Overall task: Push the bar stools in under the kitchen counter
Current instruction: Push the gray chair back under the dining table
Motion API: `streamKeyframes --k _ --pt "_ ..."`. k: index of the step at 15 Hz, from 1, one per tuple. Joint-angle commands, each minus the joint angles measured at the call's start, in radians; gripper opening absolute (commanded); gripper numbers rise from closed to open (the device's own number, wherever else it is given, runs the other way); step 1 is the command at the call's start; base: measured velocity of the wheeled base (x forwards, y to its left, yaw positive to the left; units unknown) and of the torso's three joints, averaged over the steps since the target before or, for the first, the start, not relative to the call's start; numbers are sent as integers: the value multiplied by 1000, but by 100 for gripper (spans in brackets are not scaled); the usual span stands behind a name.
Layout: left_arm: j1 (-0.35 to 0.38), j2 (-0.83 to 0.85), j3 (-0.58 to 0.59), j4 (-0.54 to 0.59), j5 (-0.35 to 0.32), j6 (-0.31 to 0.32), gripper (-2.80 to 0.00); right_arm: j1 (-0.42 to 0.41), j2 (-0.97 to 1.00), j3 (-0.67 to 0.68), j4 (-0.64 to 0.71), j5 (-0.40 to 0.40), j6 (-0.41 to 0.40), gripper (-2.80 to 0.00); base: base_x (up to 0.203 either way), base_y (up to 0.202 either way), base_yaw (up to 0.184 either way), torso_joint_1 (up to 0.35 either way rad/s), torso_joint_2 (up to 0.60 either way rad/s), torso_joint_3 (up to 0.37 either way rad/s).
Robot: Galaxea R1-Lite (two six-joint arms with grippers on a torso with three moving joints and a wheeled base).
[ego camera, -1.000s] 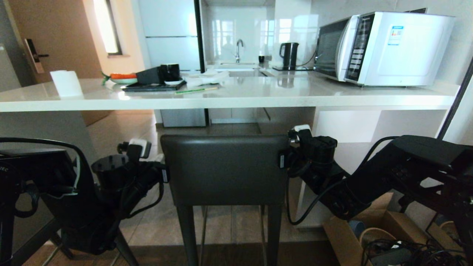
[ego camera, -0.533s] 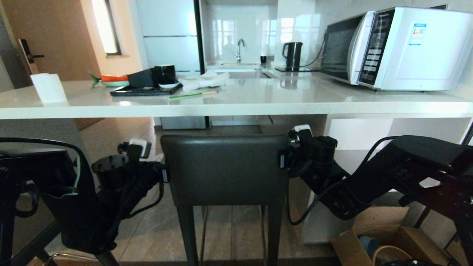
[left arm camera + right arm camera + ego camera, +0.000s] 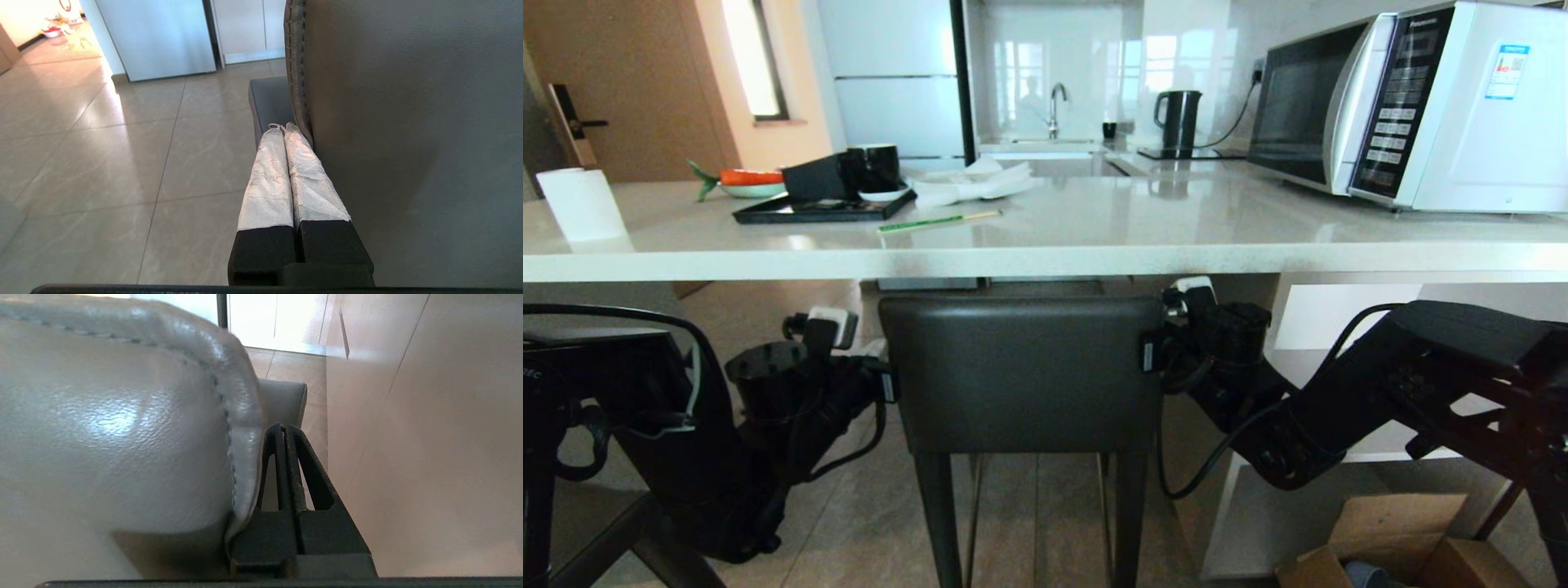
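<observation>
Both arms reached forward at about the same height, elbows bent low. The left gripper [image 3: 282, 130] had its paper-wrapped jaws pressed together; the right gripper [image 3: 284, 430] likewise kept its black jaws closed, gripping nothing.

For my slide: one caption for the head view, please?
Both grippers, left and right, flank the bar stool at the kitchen counter.

Microwave [image 3: 1421, 106], kettle [image 3: 1178, 118], black tray [image 3: 809, 211], paper roll [image 3: 580, 204].

"Panasonic" on the microwave [image 3: 1421, 106] control panel top
</observation>
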Motion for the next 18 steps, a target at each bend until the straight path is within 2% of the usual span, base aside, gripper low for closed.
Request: streamKeyframes --k 1,7,14,18 --pt "1 4 3 -6 1 0 -280 0 2 4 -2 0 -1 -280 0 0 0 0 0 0" --pt "9 43 -11 -6 8 7 -280 -2 -1 16 -5 -4 0 -280 0 0 0 0 0 0" --pt "8 90 -67 -6 24 8 -280 -58 2 16 -5 -19 2 -280 0 0 0 0 0 0" --pt "-22 123 -98 -6 30 8 -280 -66 2 18 -5 -20 3 -280 0 0 0 0 0 0"
